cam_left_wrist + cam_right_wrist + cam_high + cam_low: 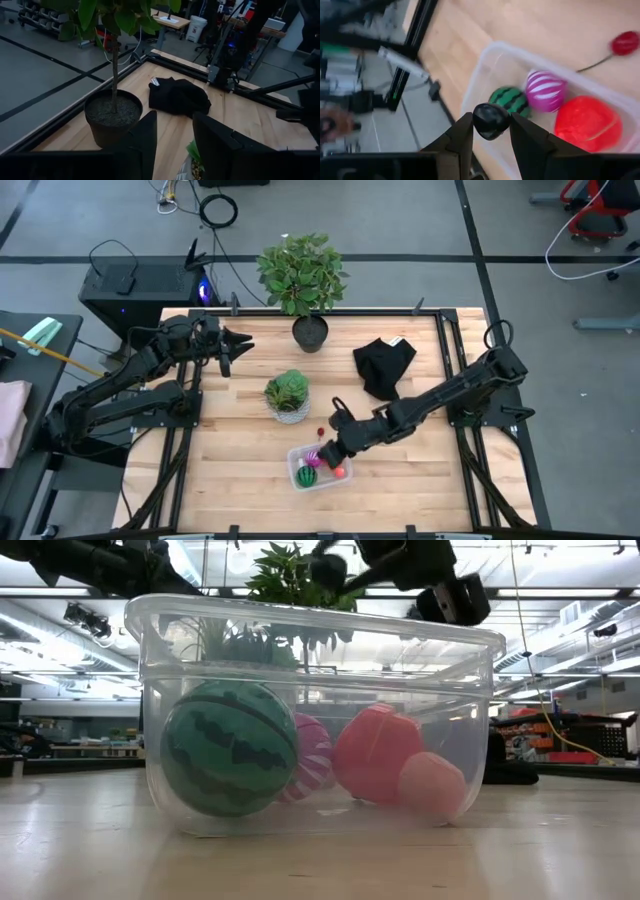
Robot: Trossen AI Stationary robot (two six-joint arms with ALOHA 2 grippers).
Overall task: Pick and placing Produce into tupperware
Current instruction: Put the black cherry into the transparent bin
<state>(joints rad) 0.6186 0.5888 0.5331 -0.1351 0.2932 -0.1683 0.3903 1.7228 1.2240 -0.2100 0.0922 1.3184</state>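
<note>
The clear tupperware [318,467] stands on the wooden table near its front edge. In it lie a green striped ball [509,100], a purple-and-white striped piece [546,90], a red piece [587,122] and a pink piece [432,785]. A small red cherry with a stem [625,42] lies on the table just beyond the tub. My right gripper [328,448] hovers over the tub's middle, toward its far side, shut on a small dark round produce piece [491,120]. My left gripper [228,345] is open and empty at the far left, above the table. My right gripper pinches the dark round piece by its two opposite sides [479,122] between its two fingers. The fingers slant down from the table's right side. The piece is lifted clear, above the tub's rim.
A tall leafy plant in a dark pot [308,330] stands at the far edge. A small plant in a white pot [288,395] stands just beyond the tub. A black cloth [384,365] lies at the far right. Bare wood lies left and right of the tub.
</note>
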